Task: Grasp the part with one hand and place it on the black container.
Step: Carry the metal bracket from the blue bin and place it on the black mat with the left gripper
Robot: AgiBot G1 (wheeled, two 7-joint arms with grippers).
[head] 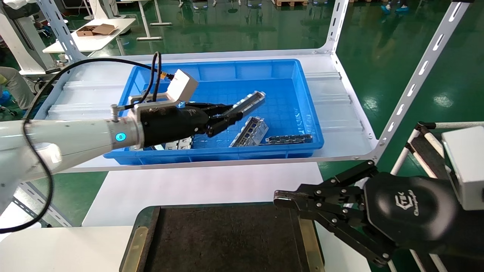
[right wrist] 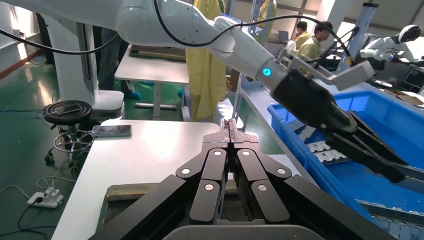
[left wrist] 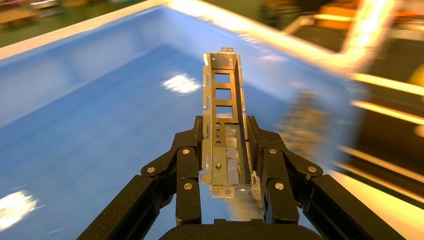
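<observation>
My left gripper [head: 230, 115], with the white box and black cable, is shut on the part [head: 249, 101], a narrow silver channel with rectangular cut-outs. It holds the part lifted and tilted above the blue bin's floor. In the left wrist view the part [left wrist: 223, 112] stands out past the fingers [left wrist: 189, 165], gripped on both sides. The black container [head: 227, 241] lies at the near table edge, with brass strips along its sides. My right gripper [head: 283, 198] is shut and empty, hovering at the container's right edge; it also shows in the right wrist view [right wrist: 229, 126].
The blue bin [head: 211, 155] sits on the white shelf behind the container. It holds a wider multi-window plate [head: 249, 131], a thin dark strip [head: 289, 139] and more plates [head: 180, 143] under my left hand. Slotted white uprights [head: 416, 79] flank the shelf.
</observation>
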